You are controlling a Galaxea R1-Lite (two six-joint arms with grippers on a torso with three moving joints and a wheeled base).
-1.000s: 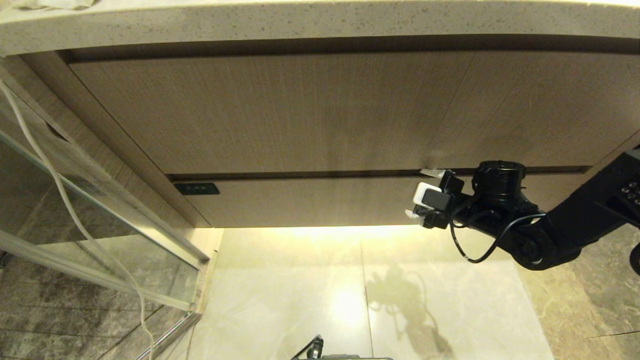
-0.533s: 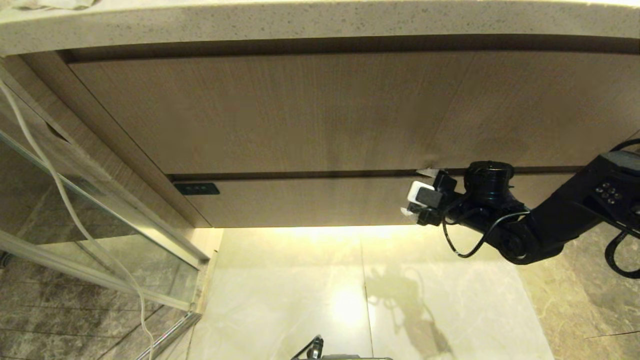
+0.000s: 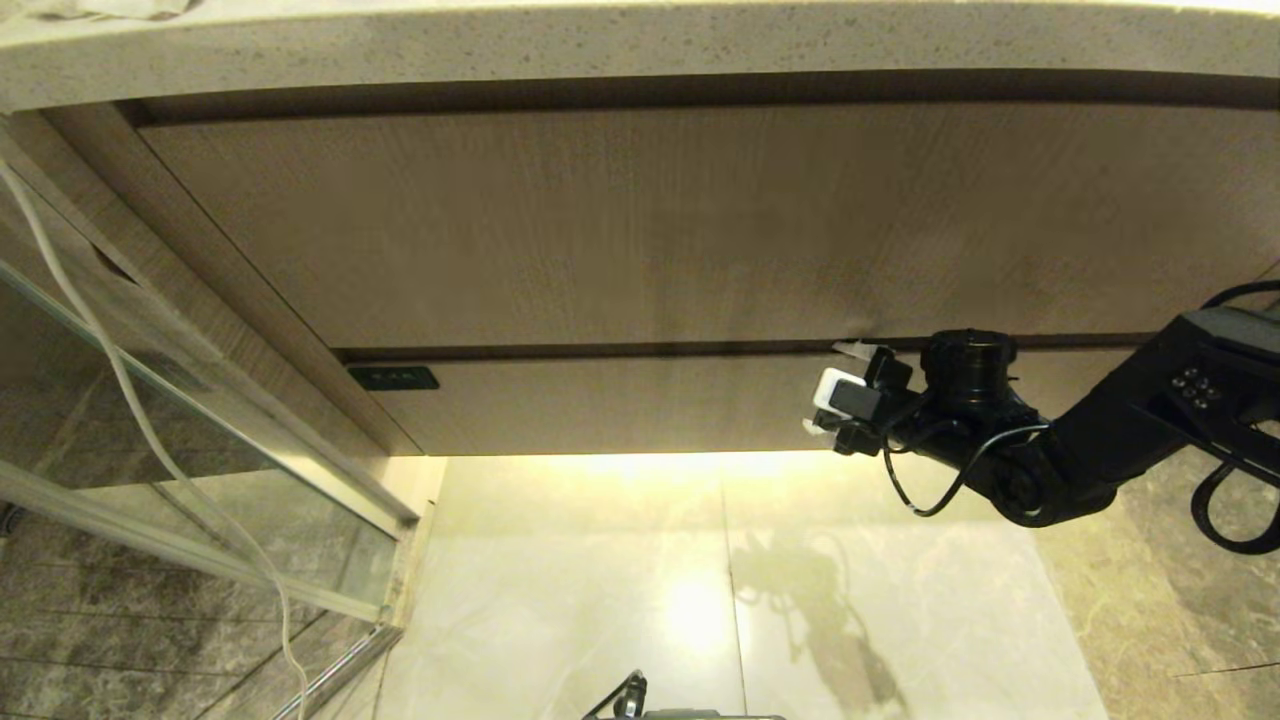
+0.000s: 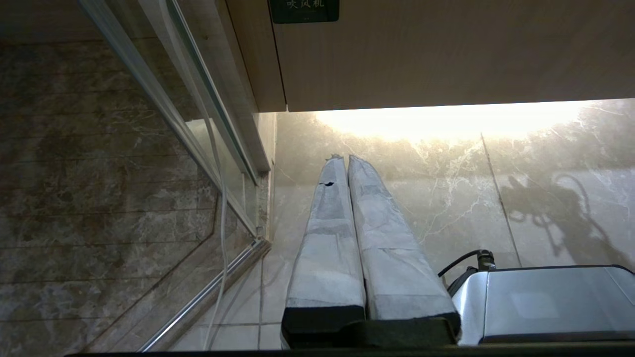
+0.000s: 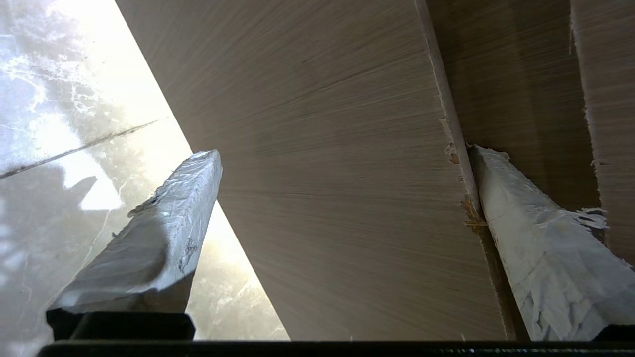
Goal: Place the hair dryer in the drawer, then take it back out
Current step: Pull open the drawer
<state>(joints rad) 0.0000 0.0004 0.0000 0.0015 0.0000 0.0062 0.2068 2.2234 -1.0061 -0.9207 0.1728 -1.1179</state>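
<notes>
Pale marble floor [image 3: 600,600] filled the lower part of your head view, lit by a warm strip of light under the cabinet, with a glass shower panel [image 3: 150,400] and a thin white cord [image 3: 130,400] running down on the robot's left. Above it you had the speckled stone bench [image 3: 640,40] at the top edge, and below that a tall wood-grain panel [image 3: 640,220] with no label. Under the panel sat the drawer [image 3: 620,405], shut flush, its small black label [image 3: 393,377] at the left end of its front. You could not see the hair dryer in any of the three views. Your right arm [image 3: 1100,450] reached in from the right side toward the drawer's right portion, and the right tool [image 3: 835,392] stood against the front with its fingers spread wide: in the right wrist view one white-wrapped finger [image 5: 540,238] lay in the dark gap along the drawer's top edge, while the other finger [image 5: 158,238] hung off the lower edge over the floor, so the drawer front [image 5: 322,173] lay between them. Your left tool [image 4: 347,163] was parked low, pointing mostly forward, its two wrapped fingers [image 4: 327,238] pressed together with nothing between them.
</notes>
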